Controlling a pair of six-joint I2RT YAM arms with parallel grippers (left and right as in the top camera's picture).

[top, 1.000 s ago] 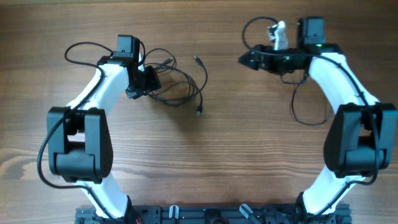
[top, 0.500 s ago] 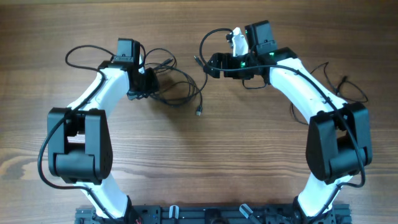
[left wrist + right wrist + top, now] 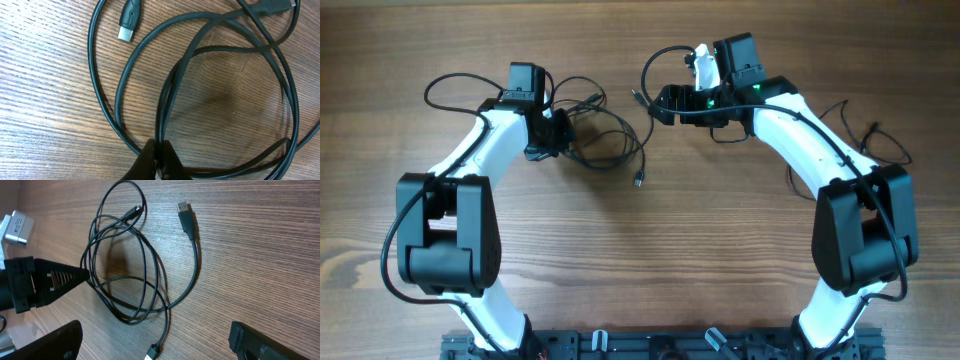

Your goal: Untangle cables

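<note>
My left gripper [image 3: 159, 160] is clamped on the cables [image 3: 612, 148] at their left edge, while my right gripper [image 3: 657, 103], fingers spread empty, sits nearer their loose plug [image 3: 636, 97] on the right.

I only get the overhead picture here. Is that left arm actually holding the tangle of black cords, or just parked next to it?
Observer: Holding. The left wrist camera shows the left fingers pinched shut on strands of the cables.
Visitor: And the right arm?
Observer: Its wrist camera shows the right fingers spread wide apart, gripping nothing.
Visitor: Do the cords end in anything?
Observer: Up close, one plug has a bare metal tip and lies loose on the table.
</note>
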